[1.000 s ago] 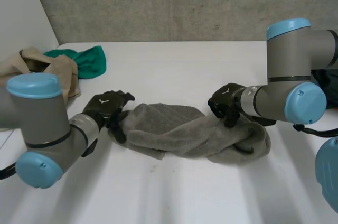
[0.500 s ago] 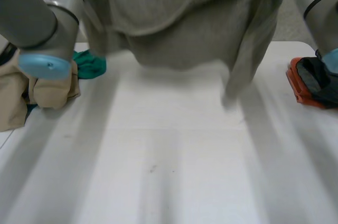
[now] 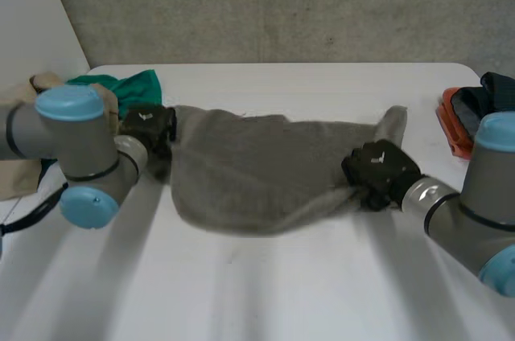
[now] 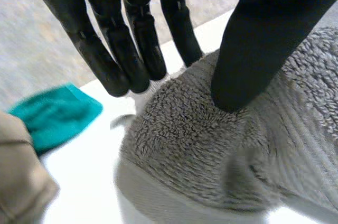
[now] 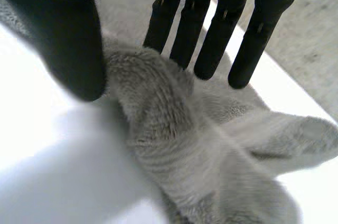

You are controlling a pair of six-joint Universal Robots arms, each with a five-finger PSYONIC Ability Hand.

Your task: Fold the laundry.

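Towel [image 3: 265, 168]: was hoisted high, now lowered and stretched across the table [image 3: 265, 293].
Left hand [image 3: 147, 128], right hand [image 3: 378, 170]: now wider apart.

Grey arms [image 3: 84, 148], light-blue caps [image 3: 68, 104], black robot hands [image 3: 378, 166]

R hand [image 5: 68, 34] pinching bunched grey towel [image 5: 174, 145], fingers [image 5: 216, 34] straight, white table [image 5: 53, 182]

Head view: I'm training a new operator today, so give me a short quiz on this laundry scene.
1. True or false: the green cloth lies beside the right hand.
2. Which hand pinches the grey towel? A left hand, B right hand, C both.
3. Fill in: next to the green cloth lies a ___ cloth.
Key: 1 false, it is by the left hand; 2 C; 3 beige cloth.
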